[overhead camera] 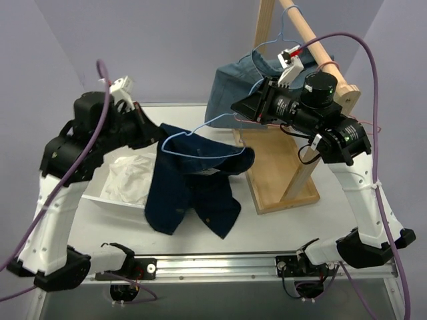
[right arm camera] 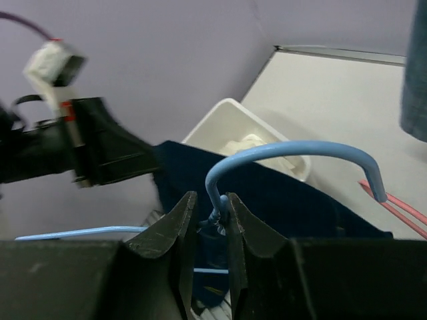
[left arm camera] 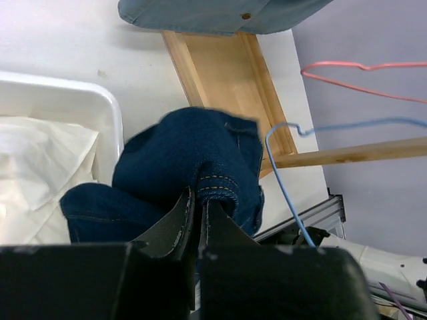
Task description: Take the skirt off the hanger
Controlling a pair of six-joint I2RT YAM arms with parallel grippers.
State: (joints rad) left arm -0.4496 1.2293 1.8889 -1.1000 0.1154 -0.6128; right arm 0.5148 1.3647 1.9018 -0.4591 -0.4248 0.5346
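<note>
At the middle of the table, the left gripper (left arm camera: 195, 212) has its fingers pressed together on a stitched fold of the dark-blue denim garment (overhead camera: 190, 187), pinching the cloth between the pads. The right gripper (right arm camera: 212, 212) faces it from the other side and is clamped on the twisted neck of a light-blue hanger (right arm camera: 293, 150), just beneath the hook. The denim garment hangs from the left gripper, free of this hanger. It is lifted above the table (overhead camera: 280, 227), and its lower part droops towards the surface.

The skirt (overhead camera: 130, 177) is in neither gripper. It lies crumpled in a white bin (overhead camera: 110, 199) below the left gripper and slightly to its left, under that arm's forearm and just beside the hanging denim. In the left wrist view it fills the bin to the left of the closed fingers. In the right wrist view it shows only as a white patch in the bin, beyond the denim and well apart from the right gripper.

The hanger (left arm camera: 360, 67) is over the middle of the table, short of the wooden rack (overhead camera: 280, 167). Nearly all of its thin wire shows, between the two grippers. A light-blue denim shirt (overhead camera: 230, 90) hangs from the rack's dowel (overhead camera: 313, 37), behind the right gripper.
</note>
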